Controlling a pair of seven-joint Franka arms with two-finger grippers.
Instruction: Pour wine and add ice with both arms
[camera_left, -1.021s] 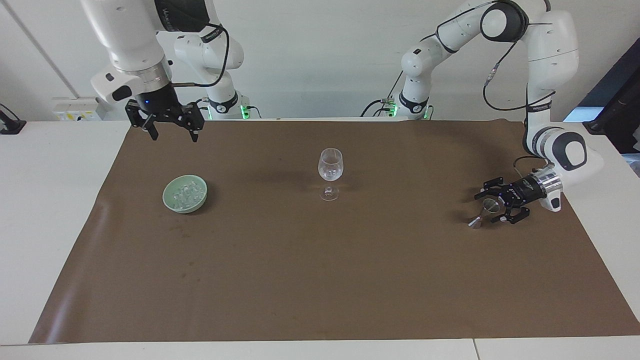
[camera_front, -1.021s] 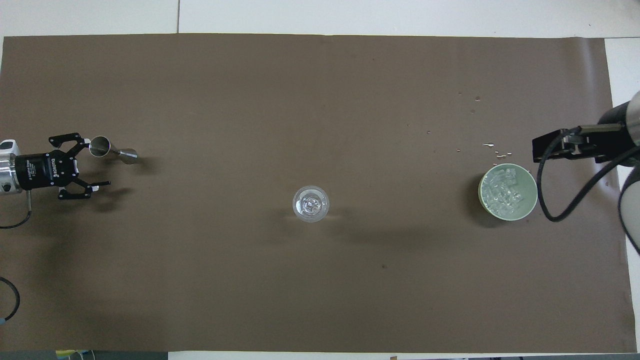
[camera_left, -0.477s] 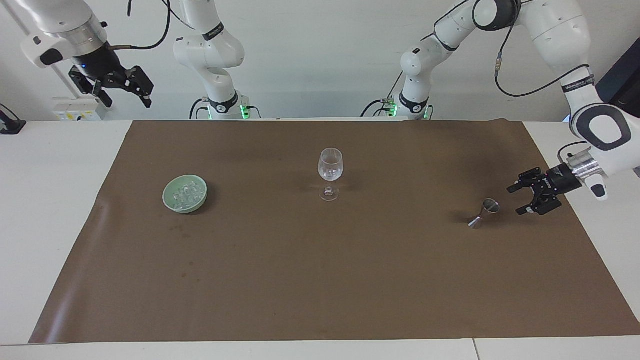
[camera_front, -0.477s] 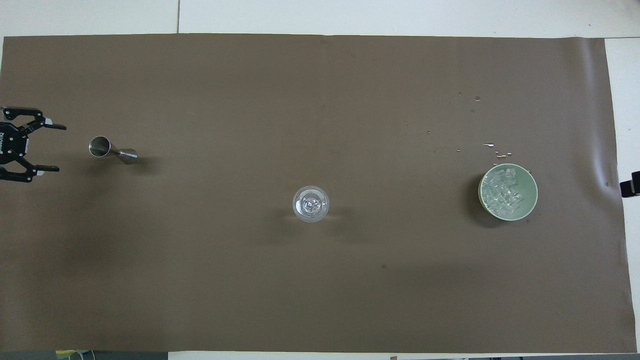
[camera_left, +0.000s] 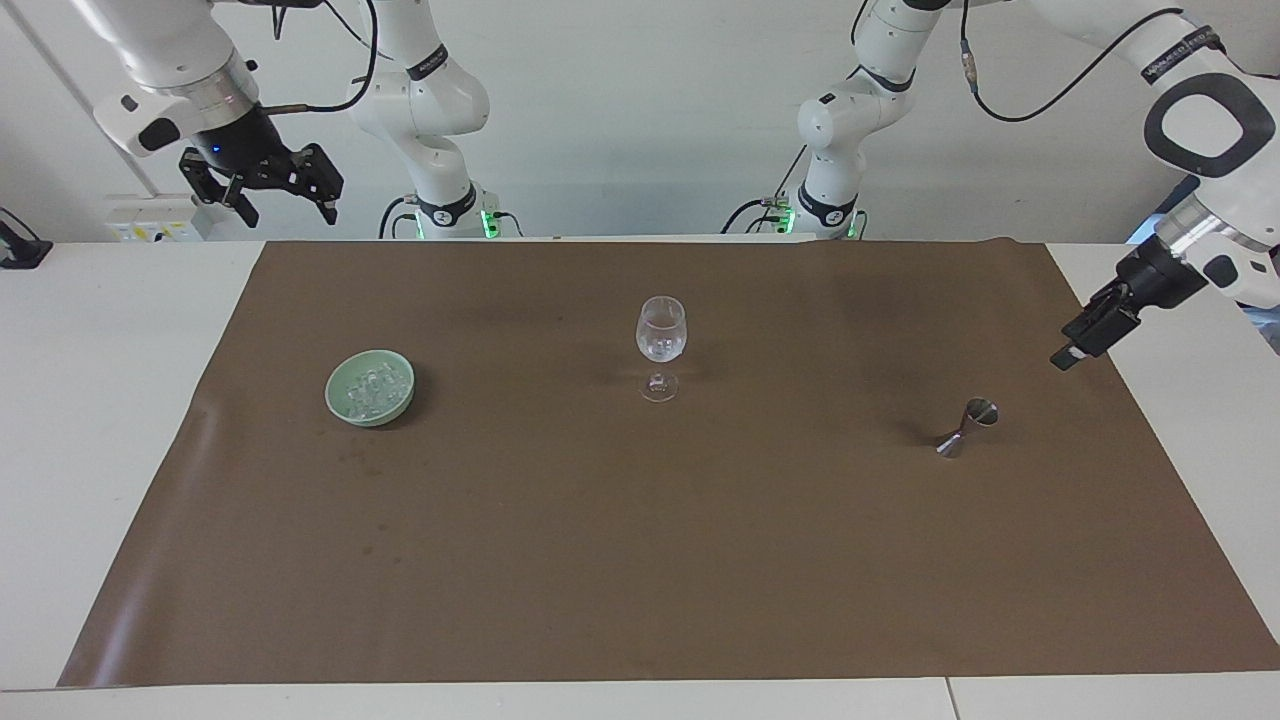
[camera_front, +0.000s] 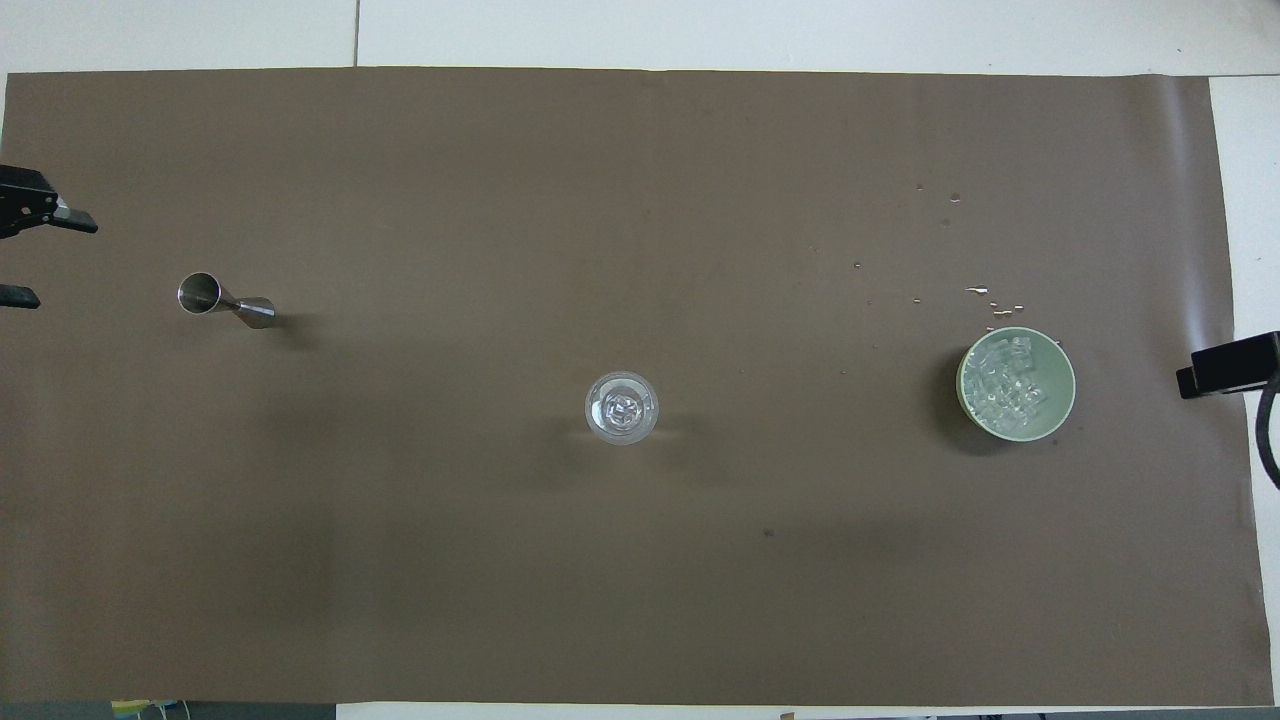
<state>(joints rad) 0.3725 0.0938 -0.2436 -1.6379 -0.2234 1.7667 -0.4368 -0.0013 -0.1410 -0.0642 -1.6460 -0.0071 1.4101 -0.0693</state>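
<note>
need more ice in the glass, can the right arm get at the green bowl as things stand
Probably yes: the right end effector hangs open and empty, raised at the bowl's end of the table, and nothing stands by the bowl of ice.

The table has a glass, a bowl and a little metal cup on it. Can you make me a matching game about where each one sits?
Things:
1. wine glass
2. green bowl
3. metal measuring cup

Places:
A. toward the left arm's end of the brown mat
B. middle of the mat
C. toward the right arm's end of the mat, with ice in it

Pairs: 1-B, 2-C, 3-A
</note>
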